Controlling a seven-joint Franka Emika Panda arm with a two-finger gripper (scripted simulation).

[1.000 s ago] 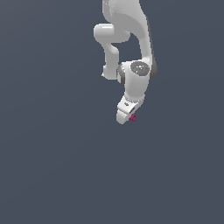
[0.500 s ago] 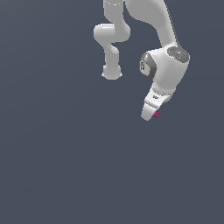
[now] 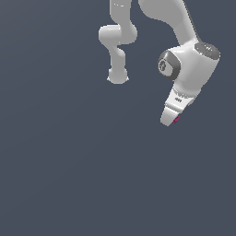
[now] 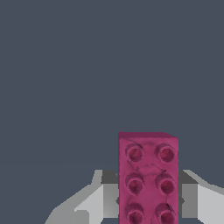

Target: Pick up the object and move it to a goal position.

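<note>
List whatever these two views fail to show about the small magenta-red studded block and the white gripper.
- Exterior view: the magenta-red studded block is a sliver, too small to read, mostly hidden behind the white gripper.
- Wrist view: the block's near end is cut off by the picture's edge.
- Wrist view: the grey fingers meet the block behind it, so contact is hidden.
- No goal marker appears in either view.

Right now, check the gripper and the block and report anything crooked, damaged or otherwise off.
Nothing stands out. The magenta studded block sits between the gripper fingers, lined up straight with them and looking intact in the wrist view. In the exterior view only a sliver of it shows at the gripper's tip, above the plain grey ground.
</note>
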